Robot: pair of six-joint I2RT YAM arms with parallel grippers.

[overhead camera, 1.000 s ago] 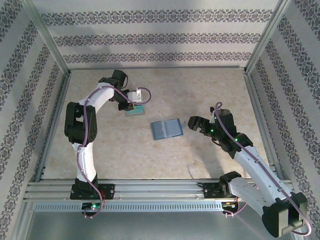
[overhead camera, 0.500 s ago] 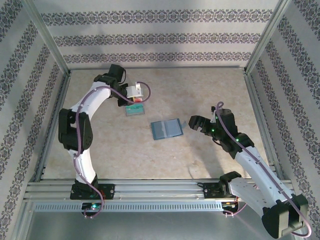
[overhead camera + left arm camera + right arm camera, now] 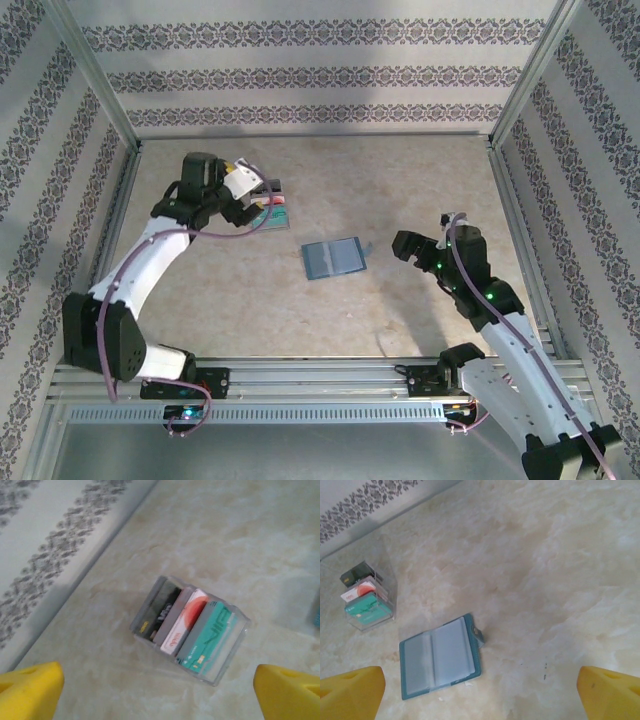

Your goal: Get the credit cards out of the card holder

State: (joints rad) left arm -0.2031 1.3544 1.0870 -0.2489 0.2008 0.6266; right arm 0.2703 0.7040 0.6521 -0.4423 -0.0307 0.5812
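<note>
A: What has changed on your left?
B: Your left gripper (image 3: 159,690) has just let go. Its jaws were nearly closed a moment ago and now stand spread wide, with nothing between them. The arm has also risen from where it was.
A: And the credit cards (image 3: 192,625)?
B: They sit side by side in a clear case (image 3: 235,645) at the far left of the table (image 3: 400,180): dark grey, red-and-white, teal.
A: The card holder (image 3: 440,662)?
B: It lies open and flat mid-table, well apart from the case, both blue-grey panels up. The pockets look empty to me, though I can't be sure.
A: The right gripper (image 3: 481,695)?
B: Its jaws are spread wide and hold nothing. It hovers near the holder's right side, drawn back a little. I'd judge your task all but done — just check those pockets.
</note>
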